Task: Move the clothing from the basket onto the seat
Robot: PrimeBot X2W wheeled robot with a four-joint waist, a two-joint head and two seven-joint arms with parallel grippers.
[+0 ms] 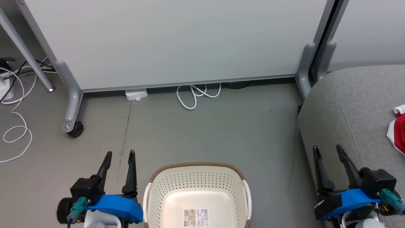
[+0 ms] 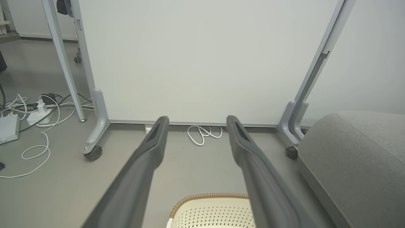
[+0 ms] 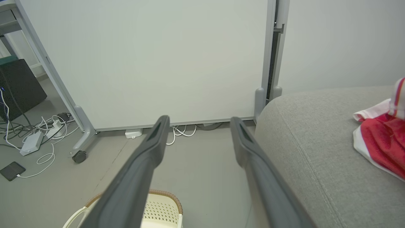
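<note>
I rest my left gripper (image 1: 120,152) and right gripper (image 1: 326,147) spread and empty beside the bare cream perforated plastic basket (image 1: 196,164), since the red, white-trimmed clothing (image 1: 399,129) already lies rightward on the grey fabric seat (image 1: 348,104).

Head view, basket (image 1: 196,181): one rectangular paper label (image 1: 196,217) stuck flat on the inner floor, close to the picture's bottom edge; white ground; tan-beige picture block on its left half; rows of fine dark print above and beside it; a dark striped patch at lower right, barcode-like; characters too small and blurred to make out; no word, brand or number legible on it; nothing readable in either wrist view.
</note>
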